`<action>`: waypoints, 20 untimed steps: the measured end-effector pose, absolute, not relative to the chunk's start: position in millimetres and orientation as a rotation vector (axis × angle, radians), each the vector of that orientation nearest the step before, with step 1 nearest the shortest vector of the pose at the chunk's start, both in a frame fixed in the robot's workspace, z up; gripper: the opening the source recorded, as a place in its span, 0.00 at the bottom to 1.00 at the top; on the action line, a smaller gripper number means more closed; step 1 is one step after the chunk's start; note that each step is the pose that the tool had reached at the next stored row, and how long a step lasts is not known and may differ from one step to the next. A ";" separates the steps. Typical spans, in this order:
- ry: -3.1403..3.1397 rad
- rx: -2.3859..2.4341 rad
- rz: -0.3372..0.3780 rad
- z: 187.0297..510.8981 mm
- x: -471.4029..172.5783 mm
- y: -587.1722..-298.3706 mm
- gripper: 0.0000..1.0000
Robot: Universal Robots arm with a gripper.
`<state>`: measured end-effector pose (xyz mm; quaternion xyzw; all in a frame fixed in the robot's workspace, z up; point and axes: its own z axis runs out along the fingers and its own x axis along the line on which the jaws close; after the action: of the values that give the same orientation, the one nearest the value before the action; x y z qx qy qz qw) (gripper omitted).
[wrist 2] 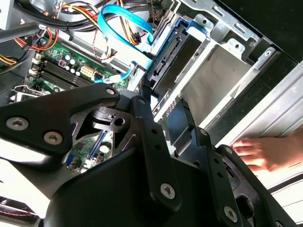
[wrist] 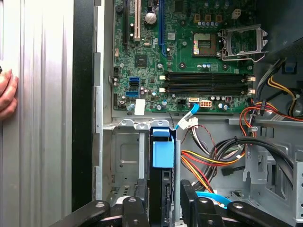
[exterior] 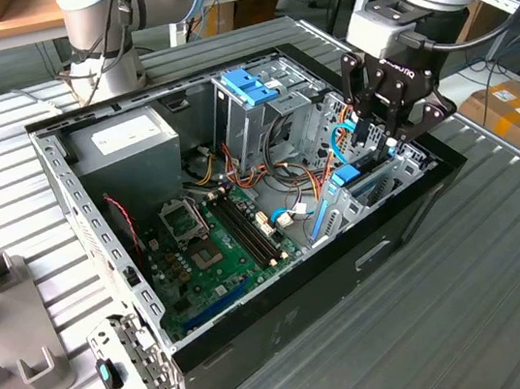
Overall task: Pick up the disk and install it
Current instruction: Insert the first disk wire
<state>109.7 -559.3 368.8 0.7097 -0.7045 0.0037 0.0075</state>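
Observation:
The disk point(wrist: 161, 156) stands on edge in the drive bay at the corner of the open computer case point(exterior: 290, 327), at the exterior view's right. Its light-blue carrier rail point(wrist 2: 166, 49) runs along one side. My gripper point(exterior: 377, 143) hangs over that bay. In both wrist views the black fingers point(wrist: 188, 203) straddle the disk with some space between them and it, so my gripper point(wrist: 165, 208) looks part open, not shut on it. The lower part of the disk point(exterior: 349, 177) is hidden inside the bay's metal walls.
A person's hand point(wrist 2: 265, 153) rests on the table just outside the case wall. Inside the case are the motherboard point(exterior: 214, 245), a grey power-supply box point(exterior: 125, 141), a tall cage with a blue handle point(exterior: 248, 84) and loose cables point(wrist: 213, 161). A grey fixture point(exterior: 10, 320) lies at the left.

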 end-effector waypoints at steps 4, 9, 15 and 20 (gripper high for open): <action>-2.203 2.219 0.012 368.8 109.7 -558.9 0.42; -2.203 2.219 0.011 368.7 109.7 -553.6 0.42; -2.203 2.219 0.012 368.7 110.4 -541.3 0.42; -2.203 2.219 0.012 368.4 118.4 -540.2 0.42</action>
<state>118.4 -540.2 368.4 0.7097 -0.7045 0.0037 0.0075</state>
